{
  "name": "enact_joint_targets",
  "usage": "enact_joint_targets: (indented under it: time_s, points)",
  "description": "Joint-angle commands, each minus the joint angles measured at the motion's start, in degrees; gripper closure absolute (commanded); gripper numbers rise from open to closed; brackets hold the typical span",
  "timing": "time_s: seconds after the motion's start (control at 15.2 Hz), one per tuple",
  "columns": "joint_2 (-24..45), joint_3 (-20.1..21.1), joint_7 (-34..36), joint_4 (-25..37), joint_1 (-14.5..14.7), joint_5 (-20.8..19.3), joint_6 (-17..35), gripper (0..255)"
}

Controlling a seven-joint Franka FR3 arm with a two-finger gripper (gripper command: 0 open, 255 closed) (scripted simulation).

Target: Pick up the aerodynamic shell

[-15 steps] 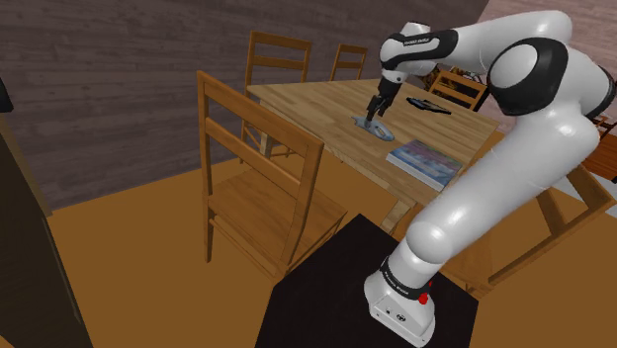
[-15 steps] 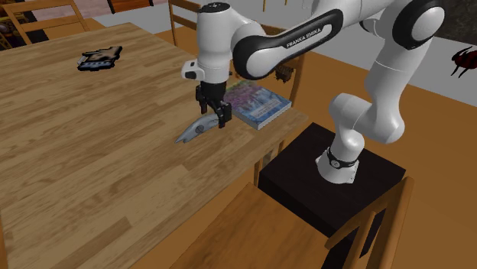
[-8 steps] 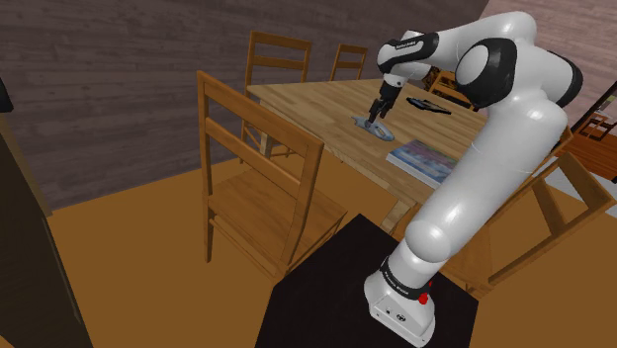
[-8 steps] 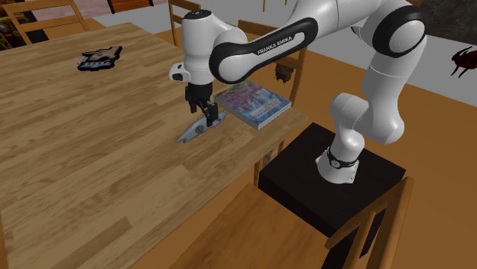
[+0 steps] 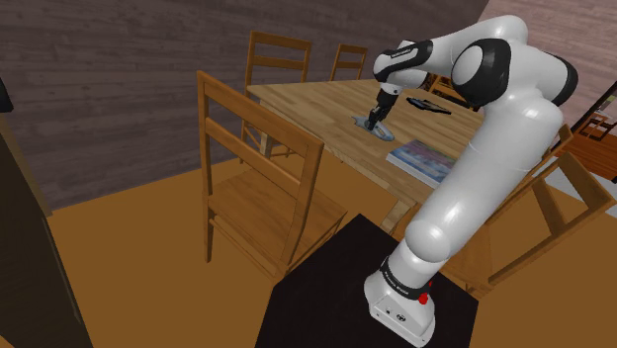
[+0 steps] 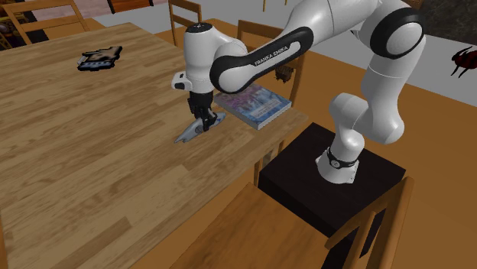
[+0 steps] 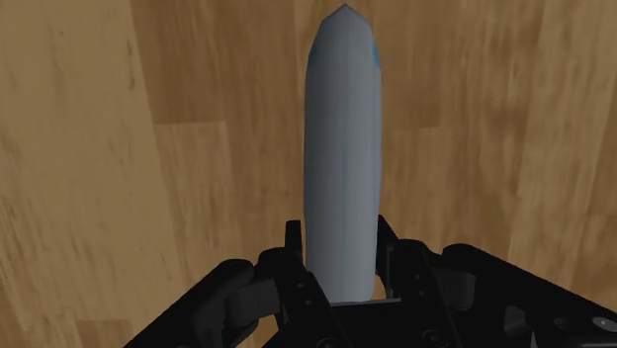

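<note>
One grey-blue shell [image 6: 193, 132] lies on the wooden table [image 6: 92, 168], just beside the one book [image 6: 256, 105]. One dark object [image 6: 99, 59] sits well apart, at the far side. Gripper [image 6: 205, 122] is closed around the shell's middle. Judged step: grasp made, and the next move is a straight lift, watching for slip.

In the second exterior view, bare table [image 6: 92, 168] lies open around the shell [image 6: 193, 133] from six to twelve o'clock. A book [image 6: 256, 105] lies just beside it at two o'clock. A dark object [image 6: 99, 58] sits well apart at ten.
</note>
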Motion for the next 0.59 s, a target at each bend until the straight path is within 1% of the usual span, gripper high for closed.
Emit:
enact_joint_targets:
  time_s: [0.0,0.46,0.53]
  points:
    - [0.0,0.0,0.0,-0.1,0.0,0.0,0.1,255]
    - [0.0,0.0,0.0,0.0,0.0,0.0,0.1,255]
    - [-0.3,0.0,0.1,0.5,0.0,-0.2,-0.7,255]
